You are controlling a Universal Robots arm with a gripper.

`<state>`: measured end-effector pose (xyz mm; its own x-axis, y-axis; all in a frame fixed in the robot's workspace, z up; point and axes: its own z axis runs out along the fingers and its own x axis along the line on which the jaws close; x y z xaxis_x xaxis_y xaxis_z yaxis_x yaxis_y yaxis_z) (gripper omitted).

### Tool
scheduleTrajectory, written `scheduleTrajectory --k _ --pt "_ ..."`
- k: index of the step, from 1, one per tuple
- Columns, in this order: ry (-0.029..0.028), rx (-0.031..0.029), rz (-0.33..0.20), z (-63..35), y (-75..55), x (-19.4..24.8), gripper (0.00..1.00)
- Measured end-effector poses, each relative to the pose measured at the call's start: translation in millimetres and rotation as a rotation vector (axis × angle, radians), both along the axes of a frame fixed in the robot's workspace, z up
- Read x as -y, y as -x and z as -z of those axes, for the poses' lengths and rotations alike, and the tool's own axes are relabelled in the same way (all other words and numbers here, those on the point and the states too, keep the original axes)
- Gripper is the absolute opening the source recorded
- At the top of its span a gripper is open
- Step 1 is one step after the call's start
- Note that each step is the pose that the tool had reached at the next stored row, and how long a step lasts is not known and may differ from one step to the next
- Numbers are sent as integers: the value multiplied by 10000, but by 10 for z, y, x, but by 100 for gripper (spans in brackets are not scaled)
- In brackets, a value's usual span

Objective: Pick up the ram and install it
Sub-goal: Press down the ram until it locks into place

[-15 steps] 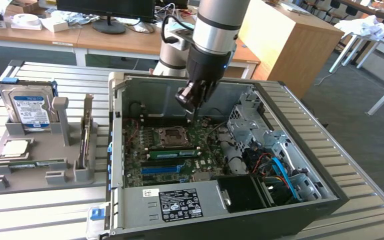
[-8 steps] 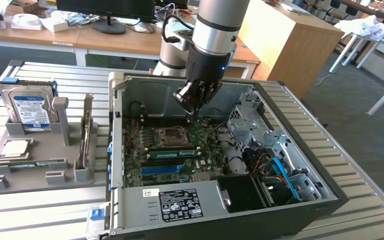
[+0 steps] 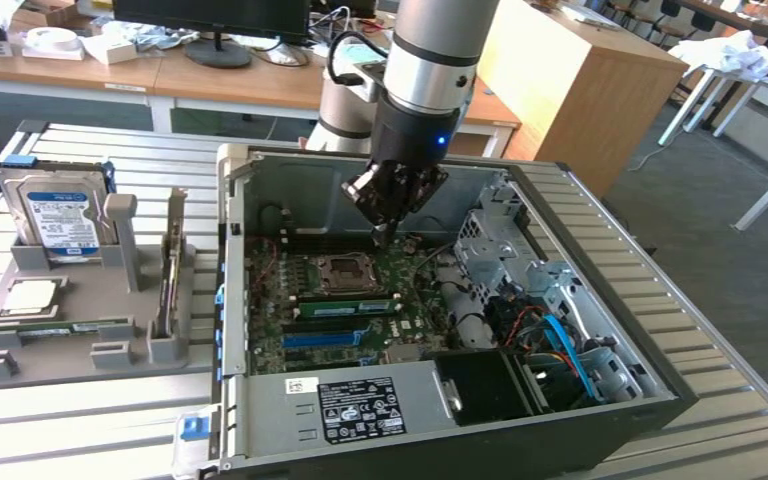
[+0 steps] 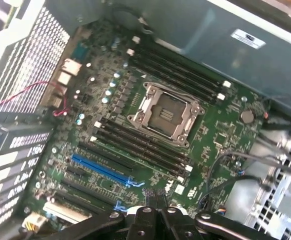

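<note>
**Desk:** So, where does the job stand on your end?

**Me:** Barely begun, by my reading. I have the gripper point(image 3: 384, 222) hanging inside the open computer case point(image 3: 598, 330), above the motherboard point(image 3: 418, 265) and close over the processor socket point(image 4: 165, 112). Its fingers are pressed together and I see nothing between them.

**Desk:** And the ram?

**Me:** I take the ram point(image 3: 64, 327) to be the thin green stick lying in the grey rack point(image 3: 97, 295) outside the case, on the exterior view's left. It sits just in front of the square silver processor chip point(image 3: 31, 295), with the hard drive point(image 3: 57, 215) standing behind. That puts it well apart from the gripper.

**Desk:** Anything seated on the board?

**Me:** From the exterior view, another green memory stick already sits in a slot just in front of the socket. I judge that neither the pickup nor the install is done.
</note>
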<state>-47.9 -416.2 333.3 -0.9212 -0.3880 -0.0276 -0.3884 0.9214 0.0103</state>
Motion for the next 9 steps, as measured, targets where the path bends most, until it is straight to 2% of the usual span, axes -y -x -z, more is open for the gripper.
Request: scheduleTrajectory --k 9 --pt "1 0 1510 29 0 0 10"
